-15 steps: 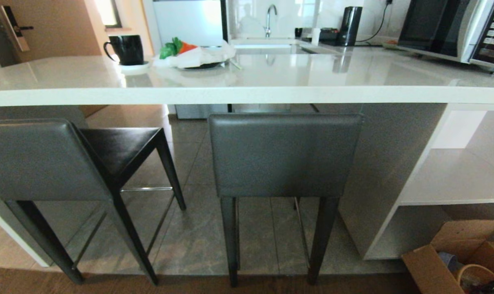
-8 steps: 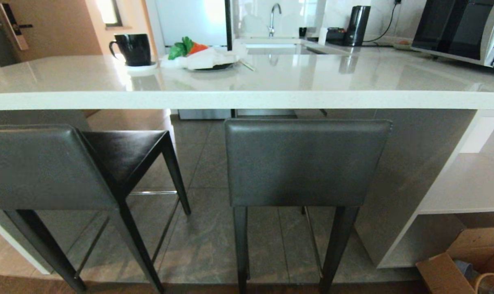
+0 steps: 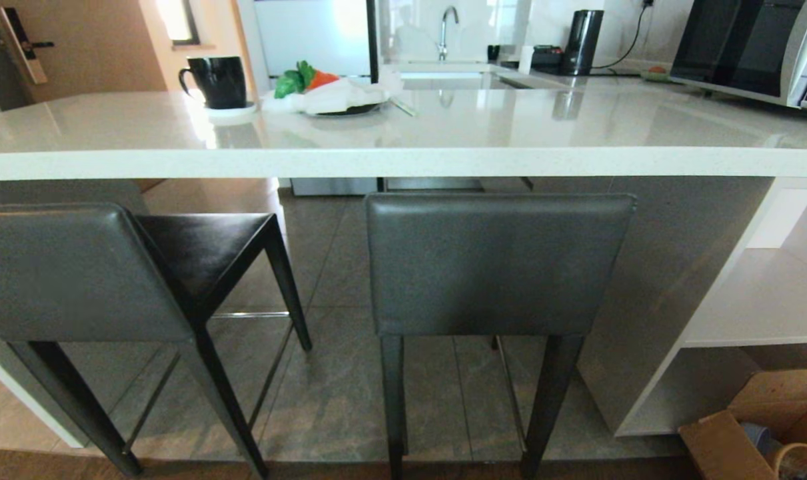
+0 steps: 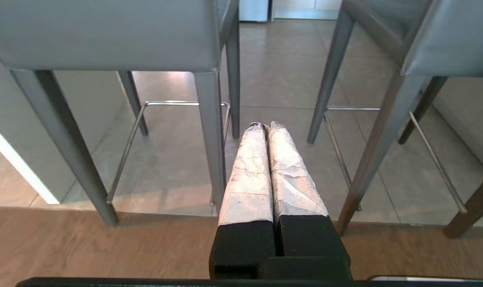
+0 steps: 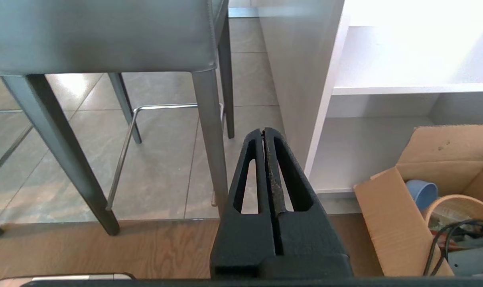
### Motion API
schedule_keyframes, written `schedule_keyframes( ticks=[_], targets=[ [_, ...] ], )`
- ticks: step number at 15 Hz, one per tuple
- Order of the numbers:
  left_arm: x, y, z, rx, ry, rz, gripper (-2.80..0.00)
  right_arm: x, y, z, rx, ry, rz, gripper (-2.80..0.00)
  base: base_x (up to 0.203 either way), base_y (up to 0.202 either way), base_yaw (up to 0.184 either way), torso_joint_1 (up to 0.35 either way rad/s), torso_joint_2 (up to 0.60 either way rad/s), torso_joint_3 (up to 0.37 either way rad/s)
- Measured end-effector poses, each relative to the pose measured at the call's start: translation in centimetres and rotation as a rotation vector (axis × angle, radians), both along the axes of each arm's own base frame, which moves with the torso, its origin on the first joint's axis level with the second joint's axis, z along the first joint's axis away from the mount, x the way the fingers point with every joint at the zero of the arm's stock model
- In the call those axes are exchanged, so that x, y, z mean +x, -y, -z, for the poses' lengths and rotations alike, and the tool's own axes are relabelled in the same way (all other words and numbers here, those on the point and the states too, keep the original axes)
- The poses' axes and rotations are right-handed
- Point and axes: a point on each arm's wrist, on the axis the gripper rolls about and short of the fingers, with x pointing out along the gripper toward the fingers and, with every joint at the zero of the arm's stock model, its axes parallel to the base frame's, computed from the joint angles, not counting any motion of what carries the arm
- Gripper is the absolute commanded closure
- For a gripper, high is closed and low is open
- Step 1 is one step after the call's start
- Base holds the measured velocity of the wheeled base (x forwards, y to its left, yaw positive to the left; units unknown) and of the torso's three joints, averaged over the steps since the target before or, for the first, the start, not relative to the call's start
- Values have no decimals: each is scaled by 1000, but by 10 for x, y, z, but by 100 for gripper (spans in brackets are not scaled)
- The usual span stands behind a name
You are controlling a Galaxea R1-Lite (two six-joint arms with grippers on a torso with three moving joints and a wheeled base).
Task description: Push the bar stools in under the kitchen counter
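The kitchen counter (image 3: 403,160), a white speckled slab, spans the room above grey floor tiles (image 3: 336,393); a black mug (image 3: 218,81) sits at 11 o'clock, a microwave (image 3: 750,50) at 1 o'clock. Two grey-backed bar stools stand below: the left stool (image 3: 63,273) angled at 9 o'clock, the right stool (image 3: 490,267) square-on at centre. The left gripper (image 4: 265,126) and right gripper (image 5: 264,131) are both pressed closed, empty.

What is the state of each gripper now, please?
Left gripper: shut, holding nothing.
Right gripper: shut, holding nothing.
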Motion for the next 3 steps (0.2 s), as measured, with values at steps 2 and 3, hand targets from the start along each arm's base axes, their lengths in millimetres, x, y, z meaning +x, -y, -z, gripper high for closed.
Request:
schedule_keyframes(
  ticks=[2, 3],
  targets=[
    [0, 0, 0, 0, 0, 0, 0, 0, 0, 0, 2, 0, 0, 0, 0, 0, 0, 0, 0, 0],
    [0, 0, 0, 0, 0, 0, 0, 0, 0, 0, 2, 0, 1, 0, 0, 0, 0, 0, 0, 0]
  ],
)
